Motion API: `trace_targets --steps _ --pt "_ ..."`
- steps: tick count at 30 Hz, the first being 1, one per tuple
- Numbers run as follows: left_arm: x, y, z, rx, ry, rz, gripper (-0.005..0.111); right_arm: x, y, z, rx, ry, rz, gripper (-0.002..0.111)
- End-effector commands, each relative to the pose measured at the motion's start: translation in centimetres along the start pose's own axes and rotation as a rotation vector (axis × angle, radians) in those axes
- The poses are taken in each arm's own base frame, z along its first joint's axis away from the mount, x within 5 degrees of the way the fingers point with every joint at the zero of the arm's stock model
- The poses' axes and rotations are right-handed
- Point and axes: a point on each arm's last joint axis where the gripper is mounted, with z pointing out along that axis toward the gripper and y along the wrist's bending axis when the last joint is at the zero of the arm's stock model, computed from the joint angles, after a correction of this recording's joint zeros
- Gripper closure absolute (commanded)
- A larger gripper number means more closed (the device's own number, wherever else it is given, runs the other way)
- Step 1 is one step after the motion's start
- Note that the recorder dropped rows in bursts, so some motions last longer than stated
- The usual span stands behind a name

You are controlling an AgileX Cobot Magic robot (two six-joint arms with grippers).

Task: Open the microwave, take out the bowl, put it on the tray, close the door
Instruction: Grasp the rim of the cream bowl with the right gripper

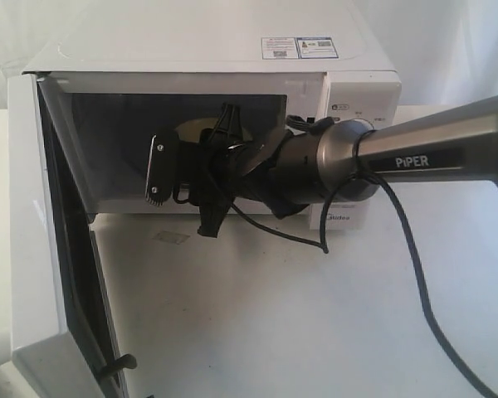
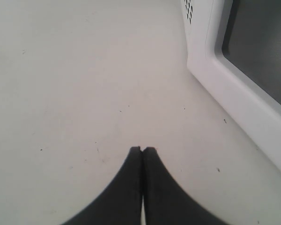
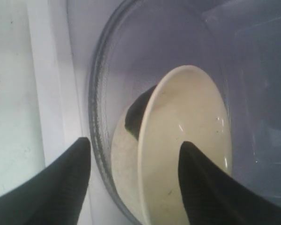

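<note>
So the white boxy microwave (image 1: 232,58) sits on a plain white tabletop (image 1: 315,315), stickers (image 1: 299,47) on its roof. Its white door with the dark window (image 1: 33,249) is swung fully open to the left in the exterior view. The silver-and-black right arm (image 1: 432,141) comes in from the right, blocks most of the control panel, and has a loose black cable (image 1: 398,224) hanging off it.

The small cream-beige glossy bowl (image 3: 187,140) is inside the cavity, sitting on the clear glass turntable (image 3: 103,93). The right gripper (image 3: 135,143) is inside the opening right at it. The near rim of the bowl runs between the two black fingers (image 3: 75,178), one hanging over the turntable's edge and the other over the bowl's inside. The jaws are about half open and not clamped on anything; can't tell if either finger actually touches the bowl.

The left gripper (image 2: 141,150) hovers over bare tabletop near the door, fingers pressed together with nothing in them.
</note>
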Motion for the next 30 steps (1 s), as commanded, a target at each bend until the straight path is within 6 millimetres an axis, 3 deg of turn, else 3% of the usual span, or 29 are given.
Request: trace_targets --steps 1,11,17,21,27,30 --pt "0.2 0.0 0.0 0.005 0.003 0.000 0.107 0.7 -0.3 0.6 -0.002 0.011 0.001 0.055" --pt "0.2 0.0 0.0 0.005 0.003 0.000 0.107 1.0 -0.1 1.9 -0.009 0.017 0.004 0.055" --pt "0.2 0.0 0.0 0.005 0.003 0.000 0.107 1.1 -0.1 2.0 -0.010 0.019 0.005 0.061" --pt "0.2 0.0 0.0 0.005 0.003 0.000 0.107 1.1 -0.1 2.0 -0.017 0.017 0.013 0.072" --pt "0.2 0.0 0.0 0.005 0.003 0.000 0.107 0.8 0.5 2.0 -0.080 -0.022 0.029 0.108" --pt "0.2 0.0 0.0 0.005 0.003 0.000 0.107 0.8 0.5 2.0 -0.083 -0.024 0.029 0.108"
